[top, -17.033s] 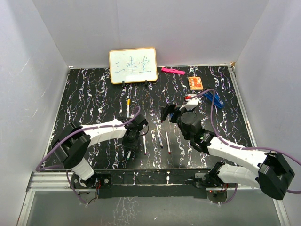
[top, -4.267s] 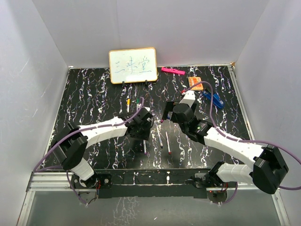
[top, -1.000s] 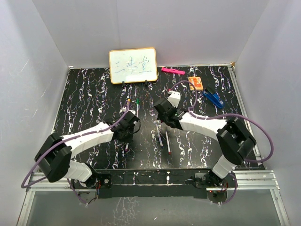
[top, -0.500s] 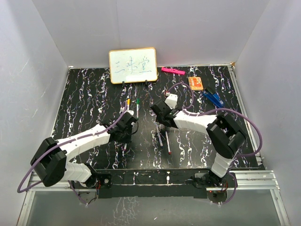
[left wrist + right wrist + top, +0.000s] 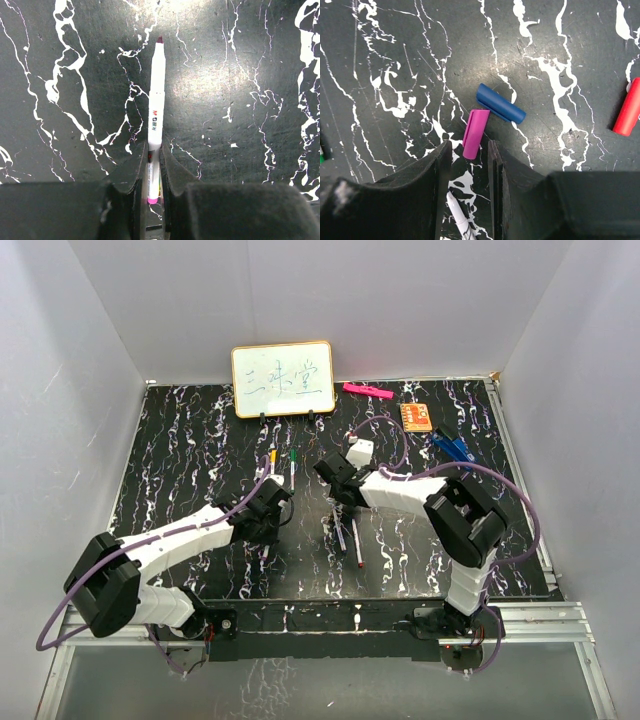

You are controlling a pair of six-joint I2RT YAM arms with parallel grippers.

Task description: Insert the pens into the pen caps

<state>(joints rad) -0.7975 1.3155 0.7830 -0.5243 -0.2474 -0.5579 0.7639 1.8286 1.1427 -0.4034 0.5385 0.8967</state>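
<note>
While our left jaws clamp a thin white marker pen point(image 5: 155, 95), our right jaws straddle, half open, a short purple plastic cap point(image 5: 475, 134) on the bench point(image 5: 570, 50); joining them is left.

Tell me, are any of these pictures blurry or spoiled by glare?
Left wrist: the pen is sharp, its print readable; the near fingers blur. Right wrist: the purple cap is crisp, the table faintly shiny. Top external: evenly lit, no glare.

Top camera high, near edge, sees whole table point(image 5: 180, 440); wrist cameras close, straight down onto it.
</note>
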